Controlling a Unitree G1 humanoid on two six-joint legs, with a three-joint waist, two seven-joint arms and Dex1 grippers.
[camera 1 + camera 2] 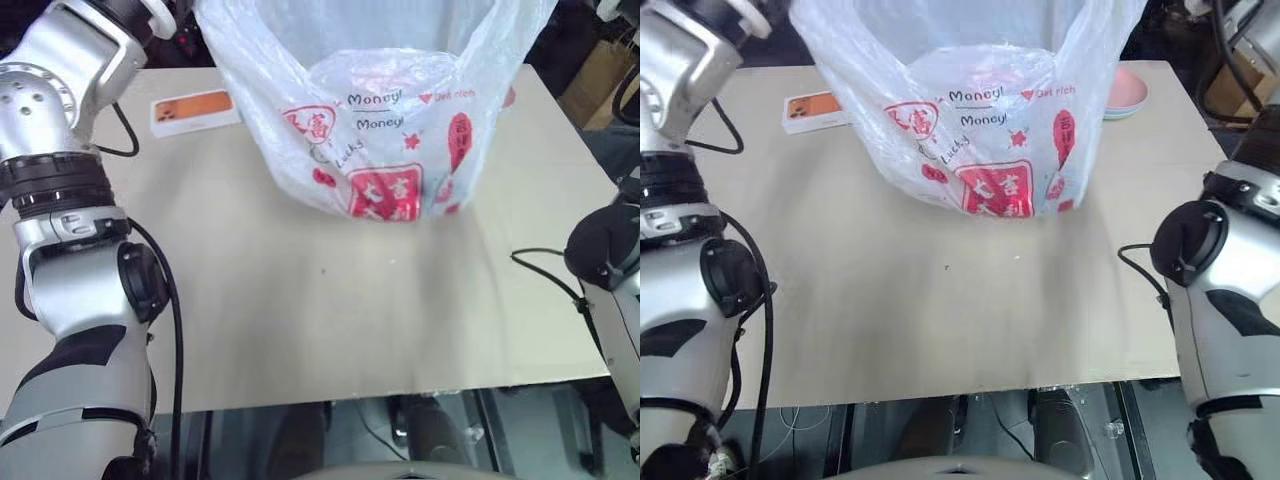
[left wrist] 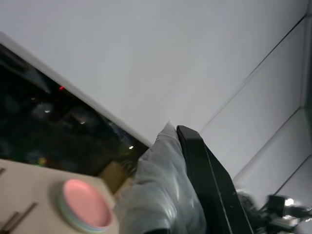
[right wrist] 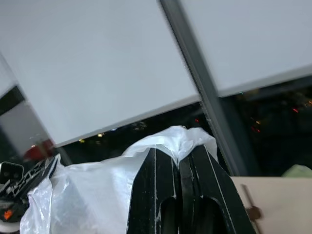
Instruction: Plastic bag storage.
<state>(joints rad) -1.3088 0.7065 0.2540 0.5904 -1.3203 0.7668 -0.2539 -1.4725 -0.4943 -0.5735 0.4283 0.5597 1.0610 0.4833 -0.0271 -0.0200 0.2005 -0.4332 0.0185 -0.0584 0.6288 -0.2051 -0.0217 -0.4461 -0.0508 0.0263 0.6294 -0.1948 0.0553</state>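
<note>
The plastic bag, thin translucent white with red print, hangs with its mouth spread wide over the far middle of the table, and its bottom is well above the tabletop. Its upper edges run out past the top of the eye views, where both arms reach up. In the left wrist view my left gripper is shut on a bunched edge of the bag. In the right wrist view my right gripper is shut, pinching another bunched edge of the bag between its two black fingers.
The beige table stretches from the bag to its near edge. An orange and white box lies at the far left. A stack of pink plates sits at the far right behind the bag. Cables trail off both arms.
</note>
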